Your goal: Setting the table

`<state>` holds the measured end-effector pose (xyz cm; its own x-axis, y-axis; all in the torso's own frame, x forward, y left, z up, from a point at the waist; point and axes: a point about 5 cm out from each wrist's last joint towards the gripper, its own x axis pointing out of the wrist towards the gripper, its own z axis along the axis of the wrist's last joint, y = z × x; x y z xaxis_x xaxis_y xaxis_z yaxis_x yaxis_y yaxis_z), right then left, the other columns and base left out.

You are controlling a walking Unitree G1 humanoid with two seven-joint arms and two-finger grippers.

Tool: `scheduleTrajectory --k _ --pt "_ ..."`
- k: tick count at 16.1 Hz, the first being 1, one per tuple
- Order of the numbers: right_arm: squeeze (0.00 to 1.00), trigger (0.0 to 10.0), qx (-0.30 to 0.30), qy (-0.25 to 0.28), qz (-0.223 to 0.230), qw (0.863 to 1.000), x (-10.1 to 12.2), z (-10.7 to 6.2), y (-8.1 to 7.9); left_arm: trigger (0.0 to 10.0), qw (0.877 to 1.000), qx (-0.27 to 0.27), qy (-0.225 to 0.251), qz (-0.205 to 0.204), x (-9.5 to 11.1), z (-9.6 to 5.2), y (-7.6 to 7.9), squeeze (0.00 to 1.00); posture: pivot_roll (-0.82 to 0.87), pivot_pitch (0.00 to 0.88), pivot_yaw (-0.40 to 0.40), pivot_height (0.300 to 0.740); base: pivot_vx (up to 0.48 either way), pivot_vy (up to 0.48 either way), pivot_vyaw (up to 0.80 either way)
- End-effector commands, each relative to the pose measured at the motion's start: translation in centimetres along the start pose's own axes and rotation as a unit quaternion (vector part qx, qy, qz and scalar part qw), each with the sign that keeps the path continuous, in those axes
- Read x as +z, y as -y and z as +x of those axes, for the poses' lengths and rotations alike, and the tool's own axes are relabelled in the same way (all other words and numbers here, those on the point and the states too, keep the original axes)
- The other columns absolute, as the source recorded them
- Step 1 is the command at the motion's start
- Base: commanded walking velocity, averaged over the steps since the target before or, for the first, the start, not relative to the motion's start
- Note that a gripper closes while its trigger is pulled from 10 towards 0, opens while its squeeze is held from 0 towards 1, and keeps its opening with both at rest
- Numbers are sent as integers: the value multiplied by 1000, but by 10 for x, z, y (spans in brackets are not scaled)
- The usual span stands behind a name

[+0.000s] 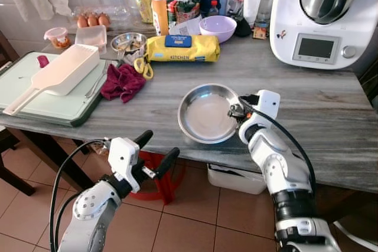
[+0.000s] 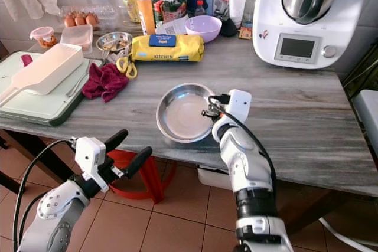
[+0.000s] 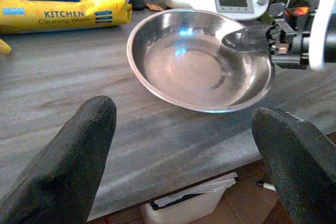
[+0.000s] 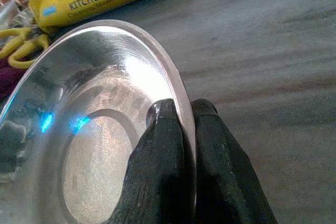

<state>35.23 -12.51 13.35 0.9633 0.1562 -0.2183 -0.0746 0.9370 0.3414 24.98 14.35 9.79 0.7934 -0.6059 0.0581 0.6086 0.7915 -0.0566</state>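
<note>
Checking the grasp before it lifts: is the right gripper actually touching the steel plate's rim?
Touching. The right wrist view shows the right gripper with its two black fingers pinched on the steel plate, one on each side of its rim.

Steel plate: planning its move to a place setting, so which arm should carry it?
Right. The right gripper already pinches the steel plate's rim; the left gripper hangs open near the table edge.

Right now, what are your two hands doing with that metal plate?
Right gripper shut on steel plate rim, near table edge. Left gripper open, near table edge, off the plate. Red cloth and yellow wipes pack lie beyond.
</note>
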Motion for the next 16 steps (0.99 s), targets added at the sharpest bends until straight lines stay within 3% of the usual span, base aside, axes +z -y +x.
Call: scheduleTrajectory --k 1,4,8,11,15,16 --pt "0 10000 -5 5 5 1000 8 4 1 10000 1000 -5 -3 8 2 -1 0 0 -3 82 29 740 0 0 0" --pt "0 10000 -11 9 10 1000 13 8 2 10000 1000 -7 -4 7 2 -2 1 0 -4 85 28 740 0 0 0" --pt "0 10000 -8 -13 59 998 10 17 -3 10000 1000 -21 -7 6 2 -2 4 0 2 83 26 740 0 0 0" --pt "0 10000 9 -31 61 998 6 20 -13 10000 1000 -19 -6 8 2 -1 3 0 1 80 23 740 0 0 0" --pt "0 10000 1 -28 57 998 7 23 -7 10000 1000 -19 -4 8 2 0 4 0 0 77 22 740 0 0 0" --pt "510 10000 -1 -30 59 998 8 24 -6 10000 1000 -20 -4 8 2 0 4 0 -1 76 23 740 0 0 0"
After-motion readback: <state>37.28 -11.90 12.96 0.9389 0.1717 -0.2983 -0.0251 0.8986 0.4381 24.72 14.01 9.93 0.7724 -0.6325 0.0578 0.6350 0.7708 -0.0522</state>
